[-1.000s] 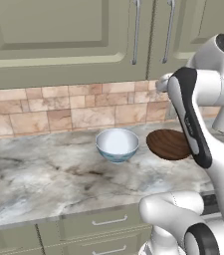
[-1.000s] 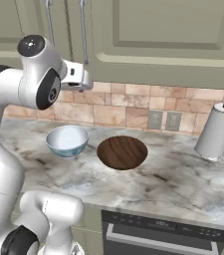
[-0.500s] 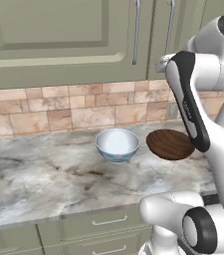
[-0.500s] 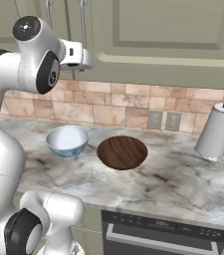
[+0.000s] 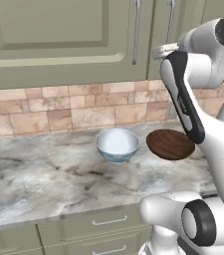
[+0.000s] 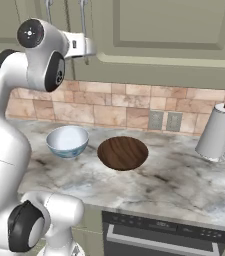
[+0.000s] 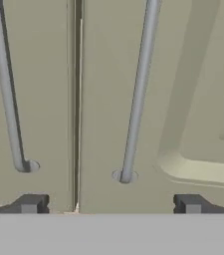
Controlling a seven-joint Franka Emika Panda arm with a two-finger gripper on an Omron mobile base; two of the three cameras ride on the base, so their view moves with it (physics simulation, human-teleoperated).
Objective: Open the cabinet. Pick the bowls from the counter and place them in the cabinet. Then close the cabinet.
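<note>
Hand (image 7: 111,205) raised at shut cabinet (image 7: 183,74)
Fingers spread wide, empty, below its bar handle (image 7: 137,94); both bowls on bench (image 5: 44,184).

Tan tiled backsplash (image 5: 73,112) with twin outlets (image 6: 164,121), olive drawers (image 5: 103,224) below, dark oven front (image 6: 164,240) at right.

Olive-green cabinet (image 5: 58,40), white-and-blue bowl (image 5: 116,144), brown wooden bowl (image 5: 169,144), veined grey counter (image 5: 44,184)
</note>
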